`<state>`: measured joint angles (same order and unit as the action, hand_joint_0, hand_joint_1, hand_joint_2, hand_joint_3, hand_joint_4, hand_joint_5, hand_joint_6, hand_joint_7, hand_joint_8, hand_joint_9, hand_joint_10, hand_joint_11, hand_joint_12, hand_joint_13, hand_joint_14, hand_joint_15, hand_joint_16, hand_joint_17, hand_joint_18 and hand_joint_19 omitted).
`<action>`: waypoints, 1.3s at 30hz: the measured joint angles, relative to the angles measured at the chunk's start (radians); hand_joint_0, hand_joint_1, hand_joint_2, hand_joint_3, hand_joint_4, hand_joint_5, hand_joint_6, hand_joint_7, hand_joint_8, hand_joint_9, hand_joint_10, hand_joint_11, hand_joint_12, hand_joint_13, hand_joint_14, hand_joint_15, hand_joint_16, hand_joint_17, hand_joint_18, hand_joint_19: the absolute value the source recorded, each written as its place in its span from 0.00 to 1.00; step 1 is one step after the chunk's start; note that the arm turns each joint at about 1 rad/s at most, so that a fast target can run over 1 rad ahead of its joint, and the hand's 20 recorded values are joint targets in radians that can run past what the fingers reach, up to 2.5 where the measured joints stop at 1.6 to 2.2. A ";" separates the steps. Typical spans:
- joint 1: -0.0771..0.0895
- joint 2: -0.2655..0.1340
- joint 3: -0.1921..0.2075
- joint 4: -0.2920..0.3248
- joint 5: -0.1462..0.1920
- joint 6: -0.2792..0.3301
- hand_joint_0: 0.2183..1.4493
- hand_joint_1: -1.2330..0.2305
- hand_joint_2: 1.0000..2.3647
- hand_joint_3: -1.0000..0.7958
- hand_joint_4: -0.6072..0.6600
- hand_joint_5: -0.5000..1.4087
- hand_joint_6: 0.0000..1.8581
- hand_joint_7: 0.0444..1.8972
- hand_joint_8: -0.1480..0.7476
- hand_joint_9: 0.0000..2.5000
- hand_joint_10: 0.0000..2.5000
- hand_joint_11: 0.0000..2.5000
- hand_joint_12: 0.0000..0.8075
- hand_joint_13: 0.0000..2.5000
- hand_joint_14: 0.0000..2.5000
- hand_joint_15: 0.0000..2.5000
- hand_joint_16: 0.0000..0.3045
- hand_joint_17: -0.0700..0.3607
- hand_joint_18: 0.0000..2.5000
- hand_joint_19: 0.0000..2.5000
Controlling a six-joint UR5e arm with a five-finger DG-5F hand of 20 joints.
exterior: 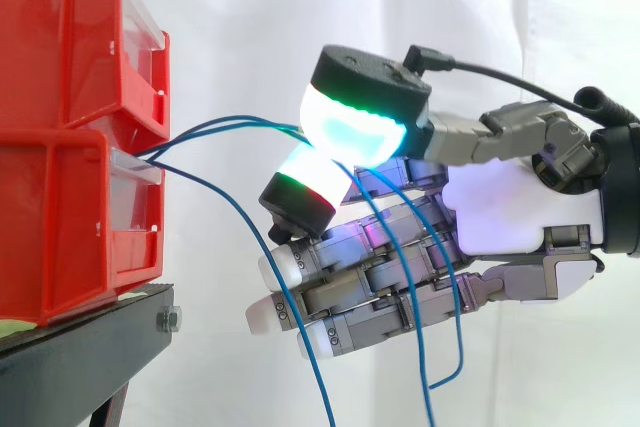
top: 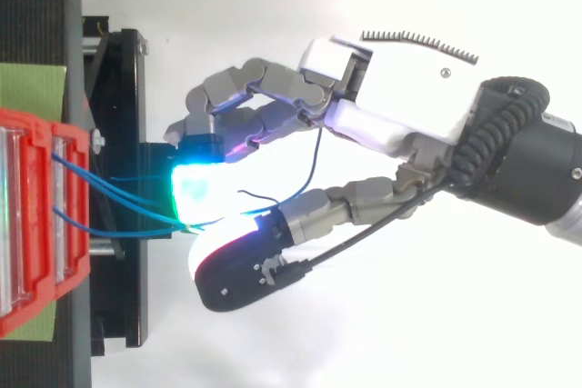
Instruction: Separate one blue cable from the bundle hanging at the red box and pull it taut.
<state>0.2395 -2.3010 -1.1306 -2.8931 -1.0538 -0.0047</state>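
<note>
where stacked red bins (exterior: 60, 147) sit on a black stand (exterior: 80, 357) with a green sheet (top: 32, 88) on it, before a white curtain (exterior: 230, 7), thin blue cables (exterior: 215, 127) come out between the bins and run to the hand (exterior: 500, 212). its green-glowing thumb pad (exterior: 350, 132) and a red-lit fingertip (exterior: 305, 182) pinch the upper blue cables near the bins; the other fingers lie nearly straight below, loose strands hanging across them.

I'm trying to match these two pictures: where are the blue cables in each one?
Side view: blue cables run from the red bins at left to the hand at centre.
Top view: left of centre, again between red bins and hand.
Shared landmark: the red bins.
</note>
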 measured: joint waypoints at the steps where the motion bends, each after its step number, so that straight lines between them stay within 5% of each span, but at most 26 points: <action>1: 0.000 0.000 0.000 0.000 0.000 0.000 0.44 0.15 0.00 0.28 0.60 0.19 0.48 0.63 0.54 0.32 0.00 0.20 0.38 0.21 0.00 0.04 0.11 0.34 0.18 0.05; 7: 0.000 0.000 0.000 0.000 0.000 0.000 0.28 0.20 0.00 0.28 0.62 0.21 0.47 0.65 0.55 0.35 0.01 0.19 0.38 0.22 0.00 0.05 0.11 0.34 0.19 0.06; 14: 0.001 0.000 0.000 0.000 0.000 0.000 0.25 0.37 0.00 0.28 0.62 0.21 0.46 0.66 0.57 0.37 0.00 0.18 0.39 0.23 0.00 0.05 0.12 0.35 0.20 0.06; 25: 0.001 0.000 0.000 0.000 0.000 0.000 0.22 0.43 0.00 0.28 0.62 0.21 0.45 0.65 0.58 0.37 0.00 0.18 0.41 0.23 0.00 0.05 0.13 0.36 0.20 0.06; 39: 0.001 0.000 0.000 0.000 0.000 0.000 0.16 0.31 0.00 0.28 0.64 0.21 0.44 0.65 0.61 0.36 0.00 0.18 0.46 0.23 0.00 0.05 0.15 0.40 0.21 0.06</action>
<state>0.2404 -2.3010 -1.1305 -2.8931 -1.0539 -0.0046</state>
